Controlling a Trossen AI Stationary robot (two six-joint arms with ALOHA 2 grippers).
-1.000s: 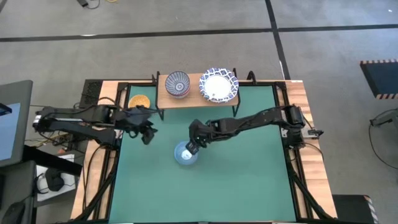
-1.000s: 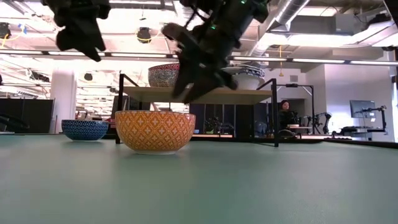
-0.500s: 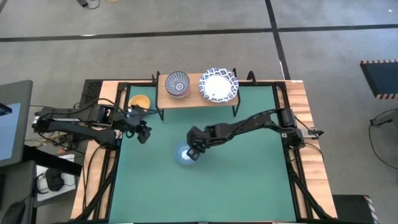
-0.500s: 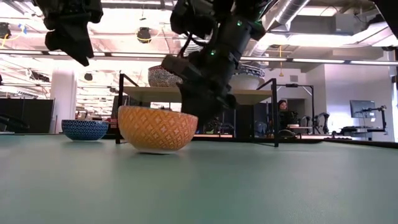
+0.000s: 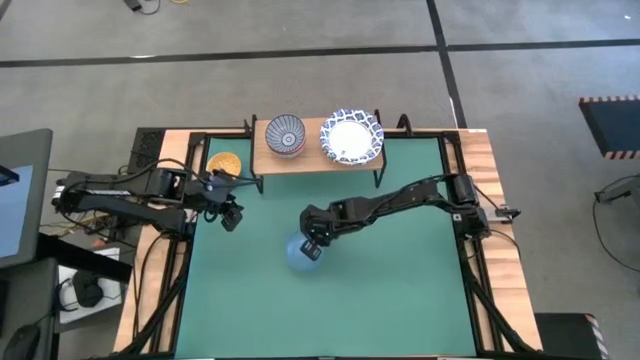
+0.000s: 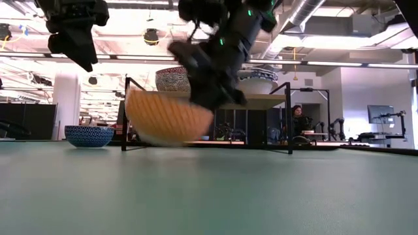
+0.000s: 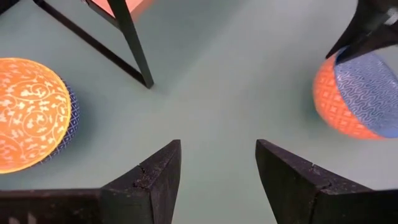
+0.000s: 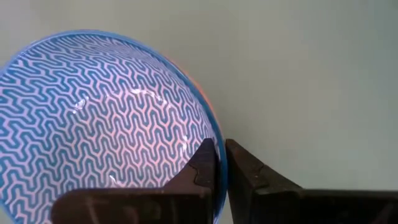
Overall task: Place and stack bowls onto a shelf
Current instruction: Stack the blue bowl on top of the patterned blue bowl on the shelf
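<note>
Since a moment ago, your right gripper (image 5: pixel 312 248) has tipped the blue-lined bowl (image 5: pixel 298 251) off the table (image 5: pixel 400 290), pinching its rim. Your left gripper (image 5: pixel 230 213) hovers spread apart near the shelf (image 5: pixel 312 160).

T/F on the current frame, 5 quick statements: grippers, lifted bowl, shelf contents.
1. The right gripper pinches the rim of the orange and blue bowl. True.
2. That bowl sits flat on the table. False: in the low view it is tilted and off the surface.
3. The left gripper is shut on a bowl. False: its fingers are apart with nothing between them, near the table's left edge.
4. The shelf carries a small patterned bowl and wide white bowls with blue rims. True.
5. The shelf is bare. False: bowls stand on it.
</note>
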